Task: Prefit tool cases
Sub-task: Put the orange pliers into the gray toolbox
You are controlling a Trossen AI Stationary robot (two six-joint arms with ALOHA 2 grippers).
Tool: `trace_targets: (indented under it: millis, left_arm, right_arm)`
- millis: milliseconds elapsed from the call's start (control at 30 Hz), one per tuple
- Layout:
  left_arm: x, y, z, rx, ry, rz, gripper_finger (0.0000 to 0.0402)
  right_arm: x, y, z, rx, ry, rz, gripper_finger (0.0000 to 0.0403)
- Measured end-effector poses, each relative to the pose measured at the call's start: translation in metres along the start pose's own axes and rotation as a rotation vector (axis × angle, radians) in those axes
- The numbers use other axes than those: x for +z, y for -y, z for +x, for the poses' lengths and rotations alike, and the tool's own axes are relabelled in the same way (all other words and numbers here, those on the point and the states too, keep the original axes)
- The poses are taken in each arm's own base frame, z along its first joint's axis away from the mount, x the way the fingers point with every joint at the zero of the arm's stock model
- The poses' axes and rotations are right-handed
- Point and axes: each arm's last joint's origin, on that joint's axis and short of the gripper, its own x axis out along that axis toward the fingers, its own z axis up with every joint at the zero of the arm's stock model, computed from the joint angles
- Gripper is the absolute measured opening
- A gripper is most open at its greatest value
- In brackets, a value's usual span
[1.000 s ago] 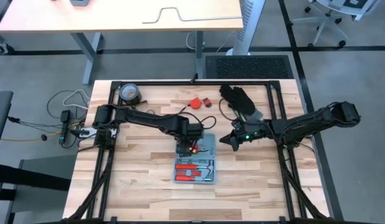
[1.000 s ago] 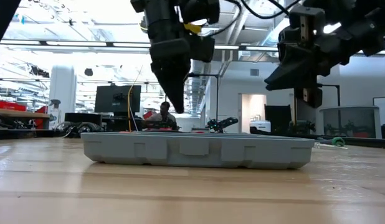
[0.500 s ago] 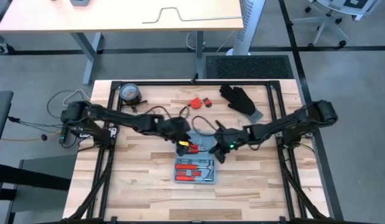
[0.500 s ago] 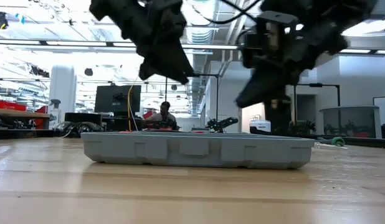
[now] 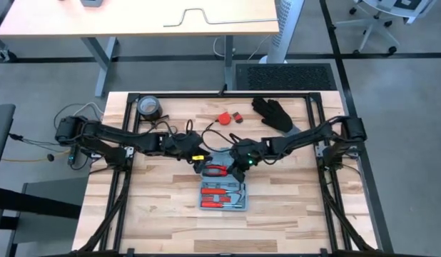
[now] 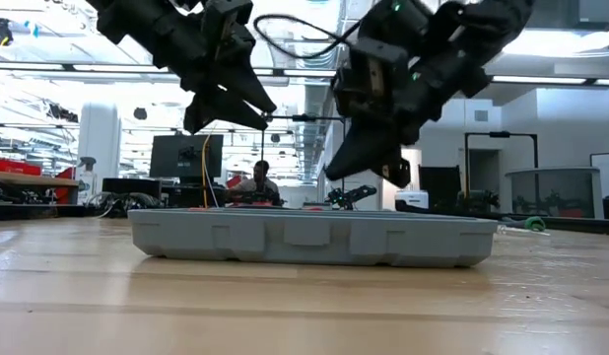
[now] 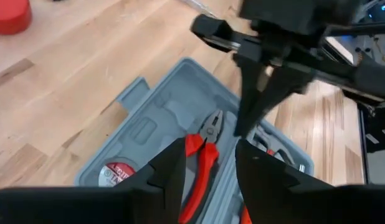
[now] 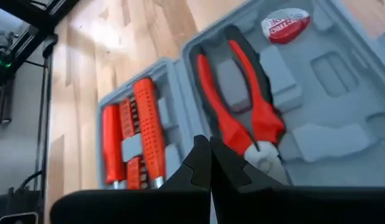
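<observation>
The open tool case [image 5: 223,183] sits mid-table, its near half full of red-handled tools and red pliers [image 5: 218,170] in the far half. Both grippers hang over that far half: the left gripper [image 5: 198,158] at about 10 o'clock from the case, fingers spread apart, and the right gripper [image 5: 243,160] at about 1 o'clock, fingers pressed together. Farther back, a black glove [image 5: 274,114] lies around 1 o'clock.

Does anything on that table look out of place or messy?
Mostly tidy: the open tool case lies flat, its red-handled pliers seated in their slot. Only the black glove, a tape roll and two small red items look odd, lying loose near the table's far edge, apart from the case.
</observation>
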Motion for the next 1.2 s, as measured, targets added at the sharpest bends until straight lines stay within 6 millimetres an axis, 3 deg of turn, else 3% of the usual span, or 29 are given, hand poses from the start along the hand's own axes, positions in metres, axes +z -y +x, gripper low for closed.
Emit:
trace_targets:
  millis: [233, 367, 467, 667, 800, 967, 1100, 1200]
  left_arm:
    - [0.001, 0.001, 0.0, -0.015, 0.015, 0.031, 0.0129]
    - [0.001, 0.001, 0.0, -0.016, 0.016, 0.04, 0.013]
    - [0.001, 0.002, 0.0, -0.022, 0.011, 0.041, 0.013]
    - [0.001, 0.002, 0.0, -0.031, 0.005, 0.049, 0.013]
    - [-0.001, 0.001, 0.0, -0.038, -0.031, 0.054, 0.013]
    - [-0.014, 0.002, -0.001, -0.021, -0.133, 0.077, 0.013]
    - [-0.018, 0.007, -0.002, -0.036, -0.146, 0.082, 0.013]
    - [-0.019, 0.011, -0.003, -0.05, -0.13, 0.079, 0.013]
  right_arm:
    - [-0.013, 0.019, 0.032, -0.044, -0.102, 0.055, 0.0]
    - [-0.014, 0.019, 0.044, -0.015, -0.115, 0.092, 0.0]
    - [-0.012, 0.011, 0.037, 0.012, -0.115, 0.093, 0.0]
    - [0.01, -0.012, -0.002, 0.034, -0.003, 0.036, 0.0]
    - [0.01, -0.011, -0.004, 0.007, 0.002, 0.028, 0.0]
    - [0.0, -0.008, 0.013, -0.002, -0.033, 0.024, 0.0]
    - [-0.016, 0.006, 0.036, -0.044, -0.115, 0.055, 0.0]
    - [-0.017, 0.008, 0.042, -0.032, -0.126, 0.065, 0.0]
